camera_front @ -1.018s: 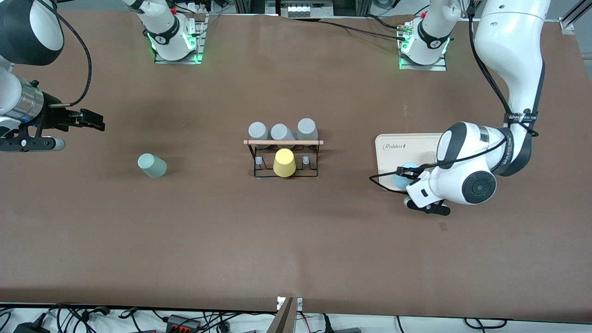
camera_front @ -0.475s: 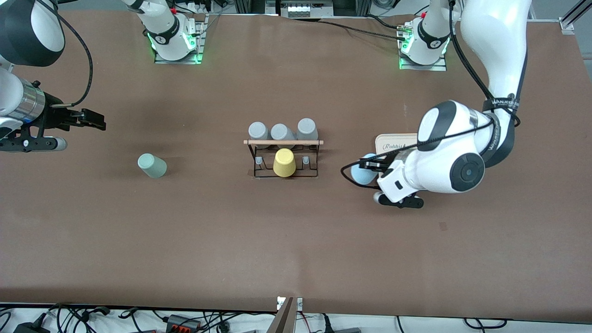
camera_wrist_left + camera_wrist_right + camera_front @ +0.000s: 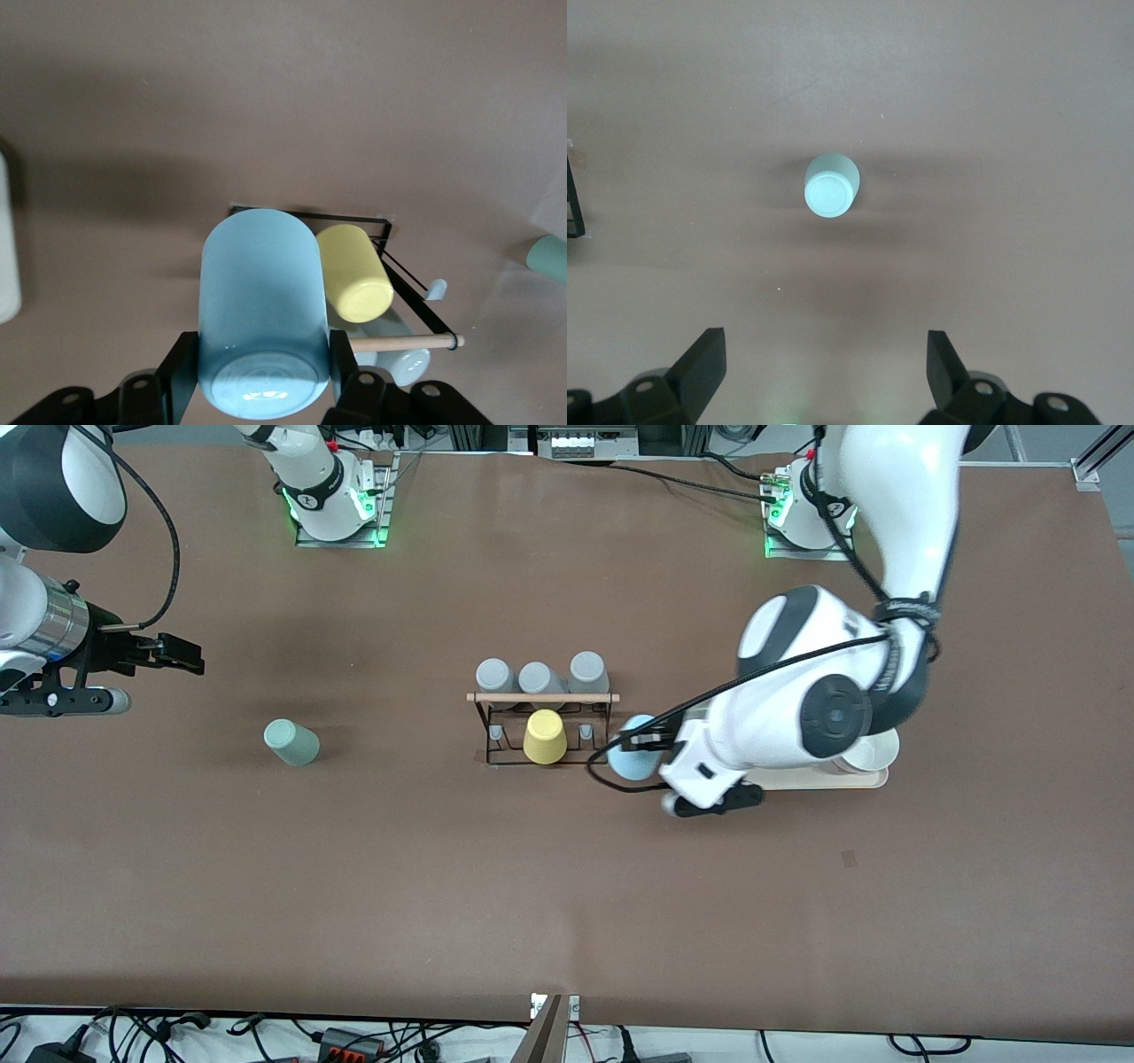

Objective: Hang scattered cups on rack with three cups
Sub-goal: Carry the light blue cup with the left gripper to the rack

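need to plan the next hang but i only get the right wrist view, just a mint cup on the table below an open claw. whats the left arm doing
Observer: The left claw is shut on the light blue cup, carrying it in the air beside the rack, at the left arm's end of it.
Operator: any pegs free on the rack
Observer: A yellow cup sits on the middle peg of the row nearer the front camera; a bare peg shows on each side of it.
Operator: and the other row
Observer: Three grey cups fill the row farther from the front camera.
Operator: where's my mint cup from the rack
Observer: The mint cup stands apart from the rack, toward the right arm's end of the table.
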